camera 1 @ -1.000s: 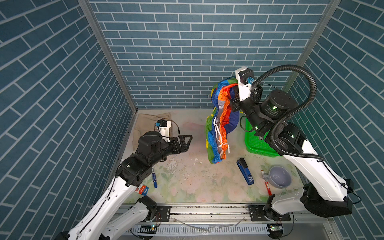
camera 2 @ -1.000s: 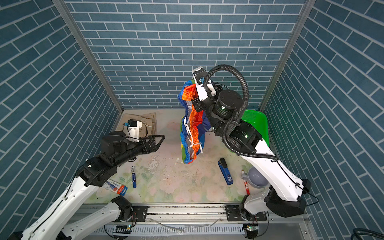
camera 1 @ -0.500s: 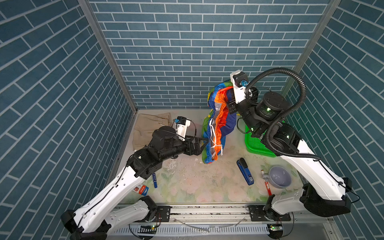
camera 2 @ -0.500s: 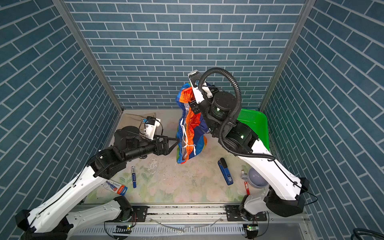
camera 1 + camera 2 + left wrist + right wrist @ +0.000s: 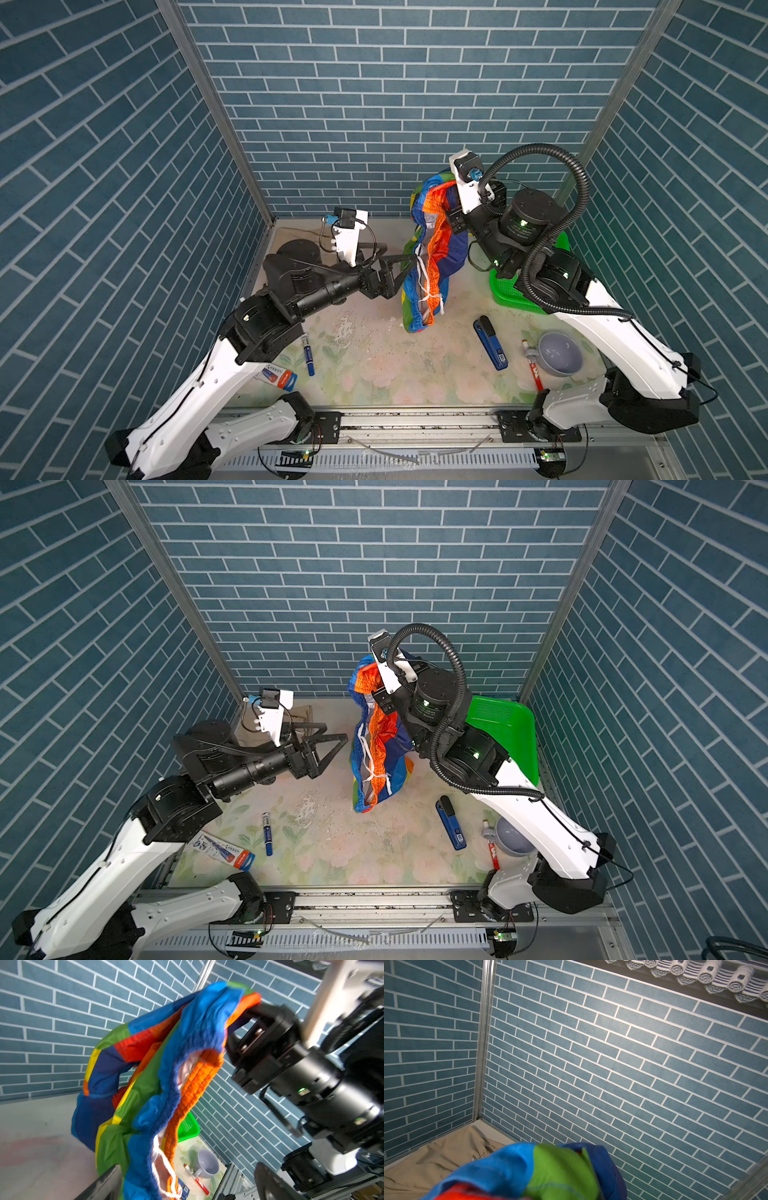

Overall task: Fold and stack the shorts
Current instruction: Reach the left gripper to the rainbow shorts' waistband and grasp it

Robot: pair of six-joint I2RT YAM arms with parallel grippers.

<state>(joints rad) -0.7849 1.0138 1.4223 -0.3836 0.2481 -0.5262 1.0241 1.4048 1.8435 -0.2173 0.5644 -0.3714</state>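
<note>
The rainbow-striped shorts (image 5: 432,257) (image 5: 376,746) hang bunched above the table, and my right gripper (image 5: 449,203) (image 5: 380,688) is shut on their orange waistband. In the right wrist view the cloth (image 5: 550,1172) covers the fingers. My left gripper (image 5: 399,270) (image 5: 332,746) is open at the hanging cloth's left edge. In the left wrist view the shorts (image 5: 166,1084) fill the middle, and their lower part reaches into the gap beside one of the fingers (image 5: 104,1184). The beige shorts (image 5: 305,715) (image 5: 436,1159) lie in the back left corner, mostly hidden behind my left arm.
A green mesh basket (image 5: 507,286) (image 5: 507,729) stands at the back right under my right arm. A blue stapler (image 5: 490,343), a grey cup (image 5: 559,359) and a red marker (image 5: 532,365) lie at front right. A blue marker (image 5: 307,351) and a packet (image 5: 278,376) lie at front left.
My left arm has swung right, from near the beige shorts to the edge of the hanging rainbow shorts. My right gripper has carried the rainbow shorts slightly left.
</note>
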